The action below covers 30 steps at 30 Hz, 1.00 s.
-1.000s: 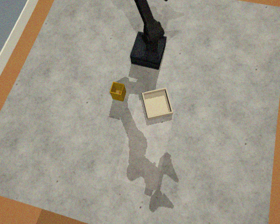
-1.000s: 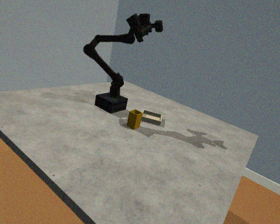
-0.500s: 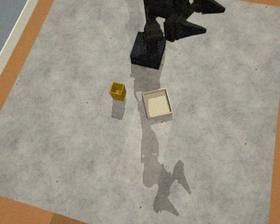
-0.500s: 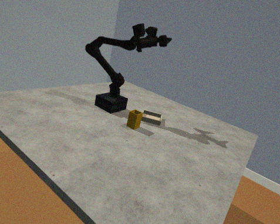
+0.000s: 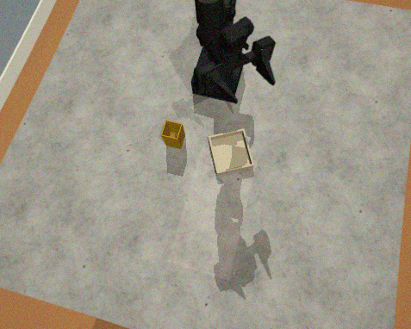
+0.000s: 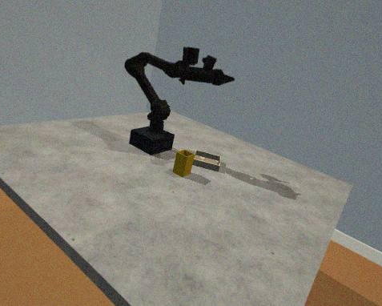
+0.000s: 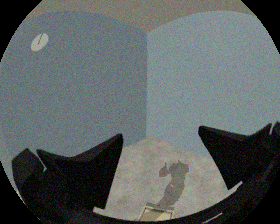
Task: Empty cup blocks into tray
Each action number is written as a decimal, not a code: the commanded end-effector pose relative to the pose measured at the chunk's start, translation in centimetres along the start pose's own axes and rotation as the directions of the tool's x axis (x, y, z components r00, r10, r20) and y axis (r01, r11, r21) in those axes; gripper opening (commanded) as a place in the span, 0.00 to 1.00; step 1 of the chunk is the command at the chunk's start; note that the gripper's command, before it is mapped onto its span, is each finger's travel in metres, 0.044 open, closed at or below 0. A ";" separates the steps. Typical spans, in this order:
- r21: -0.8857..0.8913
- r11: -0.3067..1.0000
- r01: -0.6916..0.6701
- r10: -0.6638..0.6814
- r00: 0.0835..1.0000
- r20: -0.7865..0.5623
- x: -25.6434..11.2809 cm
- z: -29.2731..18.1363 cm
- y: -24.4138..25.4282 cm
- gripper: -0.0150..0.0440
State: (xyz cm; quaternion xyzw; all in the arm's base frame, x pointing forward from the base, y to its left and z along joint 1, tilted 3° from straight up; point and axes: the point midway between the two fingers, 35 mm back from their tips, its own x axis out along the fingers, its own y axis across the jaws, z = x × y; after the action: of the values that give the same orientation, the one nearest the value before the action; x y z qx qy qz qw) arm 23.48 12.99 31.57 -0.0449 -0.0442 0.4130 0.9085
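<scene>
Where the table (image 5: 314,181) (image 6: 187,232) (image 7: 133,185) is viewed from above, the upright yellow square cup (image 5: 174,141) (image 6: 183,164) is seen down-left of the pincer (image 5: 255,93) (image 6: 228,78) (image 7: 161,133); its contents can barely be made out. In the exterior view, the pincer is held high above cup height, its finger gap hidden. By wrist, wide-spread, empty fingers are shown; the tray (image 5: 213,156) (image 6: 207,163) (image 7: 159,208) is cut off.

My desk (image 5: 115,224) (image 6: 179,236) (image 7: 136,175) has a mottled grey top with small dark specks. On it, the yellow cup (image 5: 174,139) (image 6: 182,164) stands upright; in the top view, the shallow cream tray (image 5: 213,156) (image 6: 207,162) (image 7: 172,213) lies near it, towards its four o'clock. My arm's black base (image 5: 202,87) (image 6: 150,141) sits there too.
</scene>
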 end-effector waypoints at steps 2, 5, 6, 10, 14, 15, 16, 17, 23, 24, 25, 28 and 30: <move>-0.003 0.995 0.095 -0.095 0.992 -0.080 -1.1 -3.1 -2.3 1.00; -0.005 0.987 0.161 -0.160 0.978 -0.132 -2.1 -5.1 -3.9 1.00; -0.006 0.983 0.182 -0.181 0.972 -0.149 -2.5 -5.7 -4.3 1.00; -0.009 0.964 0.265 -0.261 0.941 -0.216 -4.2 -8.2 -6.1 1.00; -0.011 0.939 0.344 -0.333 0.900 -0.280 -6.1 -10.7 -7.5 1.00; -0.012 0.932 0.362 -0.349 0.889 -0.296 -6.7 -11.3 -7.8 1.00; -0.012 0.924 0.381 -0.366 0.877 -0.312 -7.2 -11.9 -8.1 1.00; -0.012 0.917 0.399 -0.381 0.865 -0.327 -7.7 -12.5 -8.4 1.00; -0.011 0.864 0.504 -0.462 0.783 -0.416 -11.1 -16.0 -9.5 1.00; -0.010 0.854 0.520 -0.474 0.769 -0.430 -11.6 -16.6 -9.6 1.00; -0.010 0.844 0.536 -0.484 0.754 -0.443 -12.2 -17.1 -9.7 1.00; -0.007 0.813 0.583 -0.513 0.709 -0.484 -13.9 -18.7 -9.8 1.00; -0.004 0.790 0.613 -0.529 0.679 -0.509 -15.0 -19.8 -9.7 1.00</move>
State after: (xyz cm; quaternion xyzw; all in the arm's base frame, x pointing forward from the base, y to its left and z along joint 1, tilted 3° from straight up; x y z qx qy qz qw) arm 24.01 -4.75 13.95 -0.0614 0.1889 0.1021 0.9747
